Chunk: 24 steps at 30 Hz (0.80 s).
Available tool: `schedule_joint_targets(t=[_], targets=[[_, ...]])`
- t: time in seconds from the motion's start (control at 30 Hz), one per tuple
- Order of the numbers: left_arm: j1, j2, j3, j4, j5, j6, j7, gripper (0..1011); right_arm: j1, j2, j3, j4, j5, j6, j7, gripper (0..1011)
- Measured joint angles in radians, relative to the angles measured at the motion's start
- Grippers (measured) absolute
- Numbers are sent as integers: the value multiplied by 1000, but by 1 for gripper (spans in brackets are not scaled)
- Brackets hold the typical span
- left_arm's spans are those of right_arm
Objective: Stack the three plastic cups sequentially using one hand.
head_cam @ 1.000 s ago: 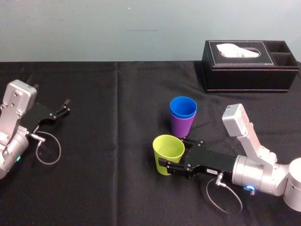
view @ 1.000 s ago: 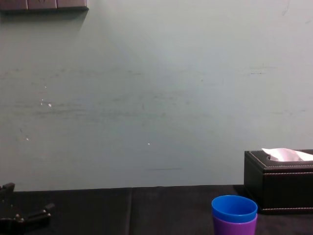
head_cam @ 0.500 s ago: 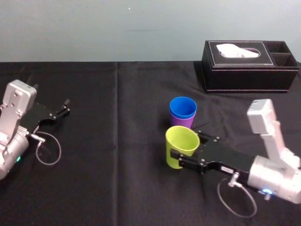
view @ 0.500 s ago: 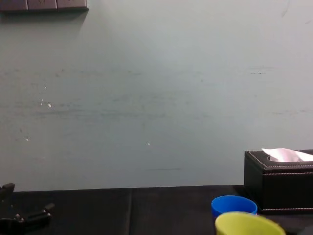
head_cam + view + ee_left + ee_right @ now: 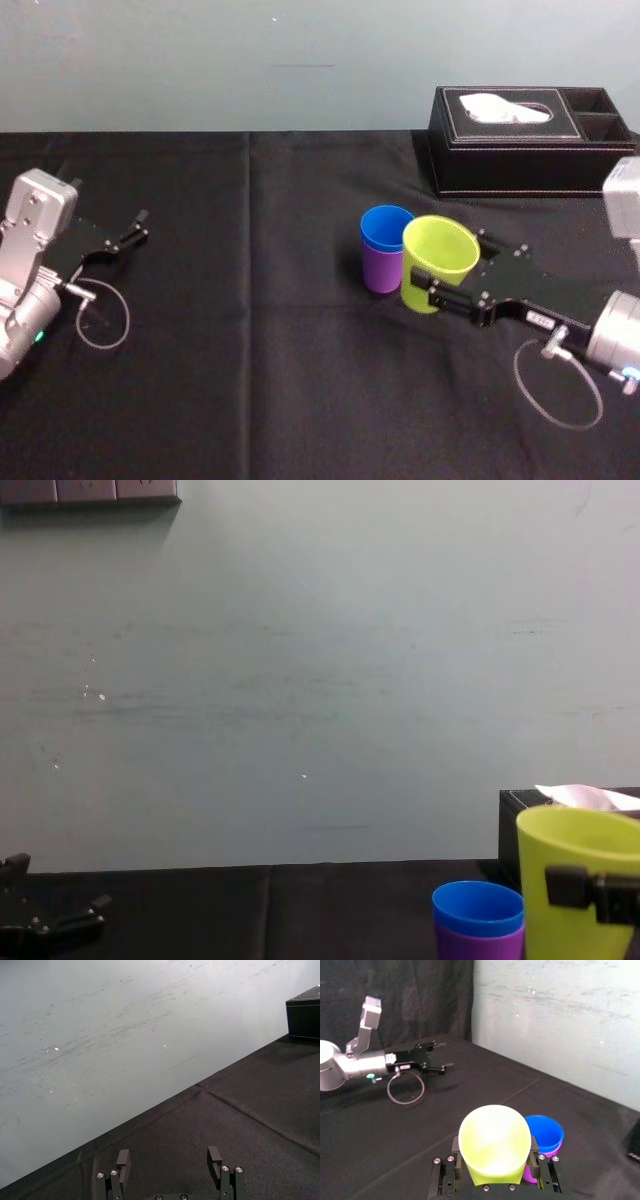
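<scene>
3 plastic cups out there: 1 yellow-green cup (image 5: pixel 438 258), 1 blue cup (image 5: pixel 386 228), 1 purple cup (image 5: pixel 380 271). 2 claws in play, 1 left claw (image 5: pixel 144 226) and 1 right claw (image 5: pixel 495 1151). 1 black tissue box (image 5: pixel 530 150), with 1 white tissue (image 5: pixel 497 106) poking up and 2 open side compartments (image 5: pixel 598 100). 1 black surface (image 5: pixel 260 380) carries it all.

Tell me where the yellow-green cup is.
The yellow-green cup is right of centre in the head view, clamped in the right gripper, just right of the blue cup nested in the purple cup, with the tissue box behind.
</scene>
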Motion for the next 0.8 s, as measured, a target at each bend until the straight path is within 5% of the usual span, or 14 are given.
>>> schedule_joint_targets(t=[0.27, 0.8], targets=[[0, 0, 0, 0, 0, 0, 0, 1011, 61, -10, 0, 9, -3, 32, -7, 739], [0, 0, 0, 0, 0, 0, 0, 1011, 258, -91, -92, 142, -43, 97, -1, 739]])
